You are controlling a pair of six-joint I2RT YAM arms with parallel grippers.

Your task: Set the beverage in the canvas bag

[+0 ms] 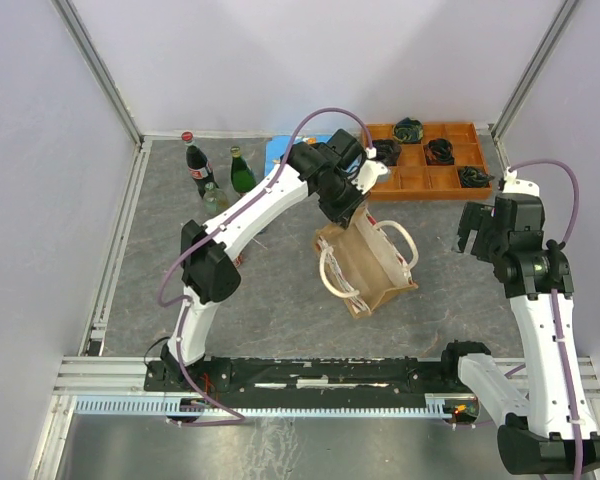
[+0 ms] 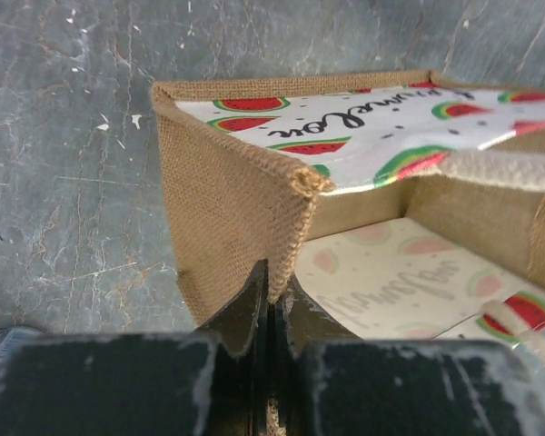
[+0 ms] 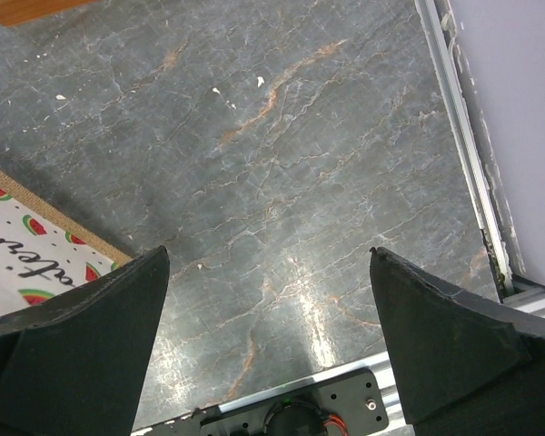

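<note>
Left tool (image 2: 271, 291) is clamped on the top edge of the canvas bag (image 1: 380, 285) at its 11 o'clock corner, while the right tool (image 3: 268, 259) hangs with jaws spread wide and empty over the bench at 3 o'clock from the bag. Pale lilac walls (image 1: 280, 60) close in the dark grey, marble-veined bench (image 1: 150, 270), where the bag stands upright and open-mouthed near the middle. An orange tray (image 1: 420, 190) lies at 1 o'clock from it, and at 10 o'clock, well apart, stand a red-capped cola bottle (image 1: 195, 165), a green bottle (image 1: 242, 172) and a small clear bottle (image 1: 213, 198).
</note>
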